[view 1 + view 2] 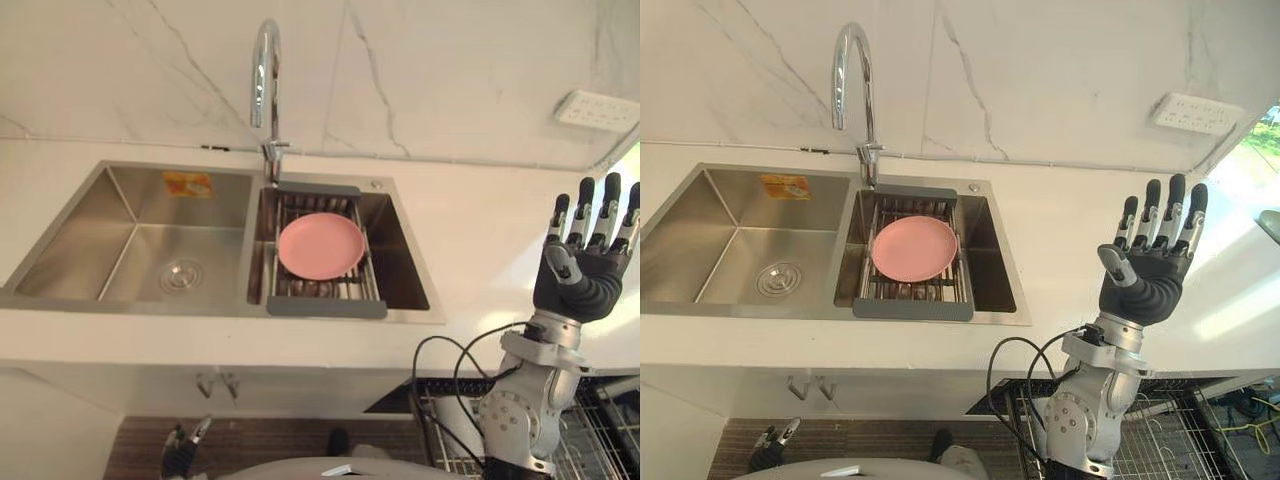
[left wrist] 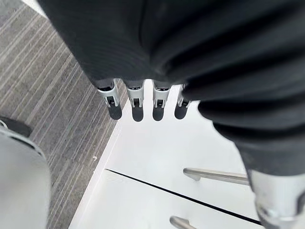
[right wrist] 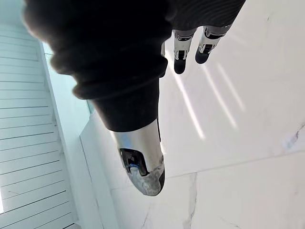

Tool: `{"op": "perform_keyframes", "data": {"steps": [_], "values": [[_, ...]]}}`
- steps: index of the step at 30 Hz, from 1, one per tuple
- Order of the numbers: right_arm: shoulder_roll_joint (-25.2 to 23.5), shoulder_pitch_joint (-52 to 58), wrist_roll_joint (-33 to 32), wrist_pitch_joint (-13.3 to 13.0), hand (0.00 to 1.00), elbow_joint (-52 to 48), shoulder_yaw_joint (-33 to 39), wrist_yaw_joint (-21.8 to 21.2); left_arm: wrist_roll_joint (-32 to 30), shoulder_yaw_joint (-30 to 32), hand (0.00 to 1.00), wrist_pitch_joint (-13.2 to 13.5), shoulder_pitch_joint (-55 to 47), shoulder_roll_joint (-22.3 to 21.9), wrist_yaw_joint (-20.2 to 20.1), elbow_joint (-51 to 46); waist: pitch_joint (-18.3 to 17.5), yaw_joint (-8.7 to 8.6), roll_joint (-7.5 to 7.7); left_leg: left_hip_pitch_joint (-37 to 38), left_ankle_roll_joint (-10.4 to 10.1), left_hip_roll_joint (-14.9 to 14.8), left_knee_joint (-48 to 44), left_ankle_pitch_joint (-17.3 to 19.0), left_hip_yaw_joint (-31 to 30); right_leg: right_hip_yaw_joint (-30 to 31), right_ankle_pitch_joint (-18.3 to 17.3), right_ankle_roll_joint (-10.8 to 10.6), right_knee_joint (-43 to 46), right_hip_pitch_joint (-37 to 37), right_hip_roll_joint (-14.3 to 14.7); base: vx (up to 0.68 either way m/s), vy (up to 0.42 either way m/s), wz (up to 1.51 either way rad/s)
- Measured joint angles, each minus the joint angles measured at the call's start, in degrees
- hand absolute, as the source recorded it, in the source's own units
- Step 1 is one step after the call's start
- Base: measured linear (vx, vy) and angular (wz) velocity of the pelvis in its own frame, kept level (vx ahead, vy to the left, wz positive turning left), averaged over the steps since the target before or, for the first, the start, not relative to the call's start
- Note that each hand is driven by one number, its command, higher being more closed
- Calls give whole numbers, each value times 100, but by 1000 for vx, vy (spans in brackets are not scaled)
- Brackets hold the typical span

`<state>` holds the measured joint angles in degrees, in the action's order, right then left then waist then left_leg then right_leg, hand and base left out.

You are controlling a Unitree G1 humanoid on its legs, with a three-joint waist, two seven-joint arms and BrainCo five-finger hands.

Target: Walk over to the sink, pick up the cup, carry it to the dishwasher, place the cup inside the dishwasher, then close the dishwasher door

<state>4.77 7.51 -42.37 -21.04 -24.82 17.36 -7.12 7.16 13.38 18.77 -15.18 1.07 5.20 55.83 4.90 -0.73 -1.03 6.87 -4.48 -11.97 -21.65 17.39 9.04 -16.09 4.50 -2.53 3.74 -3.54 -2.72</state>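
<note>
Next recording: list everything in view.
Stainless steel double-basin sink: one, silver, set in the white counter.
Curved chrome tap: one, silver, behind the basins' divider.
Grey-framed wire drain rack: one, grey, across the right basin.
Round pink plate: one, pink, on that rack.
Orange sticker: one, orange, left basin's back wall.
White socket panel: one, white, marble wall, right.
Wire basket rack: one, silver, below the counter, right.
Metal cabinet handles: two, silver, below the sink.
Left hand: one, silver-dark, low near those handles, open.
Right hand: one, silver-dark, raised at right, open.
</note>
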Motion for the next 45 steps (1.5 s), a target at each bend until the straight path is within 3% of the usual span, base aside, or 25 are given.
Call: {"op": "perform_keyframes", "data": {"steps": [1,2,3,4,5,6,7,8,12,13,21,26,29,31,33,40,45], "values": [[62,-7,0,11,0,70,1,2,10,7,0,27,5,12,78,-8,2,4,5,-278,251,39,-507,-129,-70,28,0,0,-235,158,-14,-21,-49,25],[63,-16,-1,11,0,77,16,4,24,15,0,50,14,12,107,-28,-5,13,21,-360,341,67,-663,-227,-84,72,4,5,-384,256,-48,46,16,28],[48,-77,4,-6,0,77,83,10,54,44,0,110,-33,11,176,-77,47,13,169,-513,293,131,-867,-212,-71,132,166,116,-571,390,-157,10,64,47],[91,-175,3,-61,0,109,200,23,54,8,0,139,12,-28,215,-120,47,6,61,-648,207,199,-514,-11,-33,60,288,89,-653,389,-223,-17,84,51],[133,-235,6,-65,0,128,247,37,49,-16,0,169,31,-69,215,-151,47,18,-7,-694,199,230,-187,-40,-39,18,325,78,-693,383,-242,-86,92,45],[207,-308,65,-57,0,149,215,119,42,-13,0,195,37,-145,226,-223,66,33,-114,-732,53,345,404,-336,-85,-61,381,1,-790,400,-260,-53,106,8],[195,-307,228,-46,0,158,140,221,16,-6,0,205,22,-165,244,-304,59,93,-85,-618,4,443,626,-427,-75,-32,398,-57,-892,443,-299,-26,97,11],[189,-290,417,-46,0,93,70,261,-76,-16,0,209,17,-160,297,-311,69,73,-37,-543,44,540,880,-564,-78,-32,319,-176,-890,456,-348,7,51,10],[219,-349,682,-23,0,64,87,340,-254,-102,0,228,104,17,466,-335,70,80,222,-396,87,751,1270,-805,-78,7,523,-185,-887,437,-552,14,61,13],[255,-348,663,28,0,117,330,209,-302,-478,0,246,264,117,479,-280,119,-88,364,4,103,860,1672,-929,24,153,551,-246,-860,542,-574,0,0,0],[256,-346,667,96,0,117,313,215,-271,-462,0,225,271,123,396,-244,126,-100,366,-4,97,854,1673,-934,19,144,517,-219,-853,538,-590,-21,-1,0],[279,-253,1065,514,0,134,208,223,-83,-481,0,-167,460,246,-59,-29,134,-88,374,15,99,854,1673,-946,26,148,540,-250,-851,560,-593,0,0,0],[472,-101,2129,937,0,132,-150,226,-118,-507,0,-499,604,377,-227,124,189,-100,430,19,98,848,1677,-946,49,171,539,-250,-851,559,-591,0,0,-2],[753,-103,3230,1268,0,129,-590,226,-352,-581,0,-733,722,522,-260,186,223,-86,474,31,96,836,1684,-936,134,257,550,-246,-851,521,-579,-4,0,-14],[923,-103,4146,1373,0,112,-877,234,-353,-669,0,-895,756,602,-267,226,233,-74,488,32,97,826,1683,-916,197,299,553,-246,-851,493,-573,-21,0,-14],[1716,-366,7062,1402,0,44,-1332,-45,-638,-670,0,-1241,746,830,-292,616,320,26,596,20,84,805,1679,-884,218,347,553,-253,-850,460,-535,-5,0,-3],[2091,-800,7938,1396,0,-132,-1695,-282,-751,-660,0,-1322,704,845,-296,622,333,93,619,7,84,798,1672,-880,206,342,552,-253,-849,443,-521,0,0,0]]}}
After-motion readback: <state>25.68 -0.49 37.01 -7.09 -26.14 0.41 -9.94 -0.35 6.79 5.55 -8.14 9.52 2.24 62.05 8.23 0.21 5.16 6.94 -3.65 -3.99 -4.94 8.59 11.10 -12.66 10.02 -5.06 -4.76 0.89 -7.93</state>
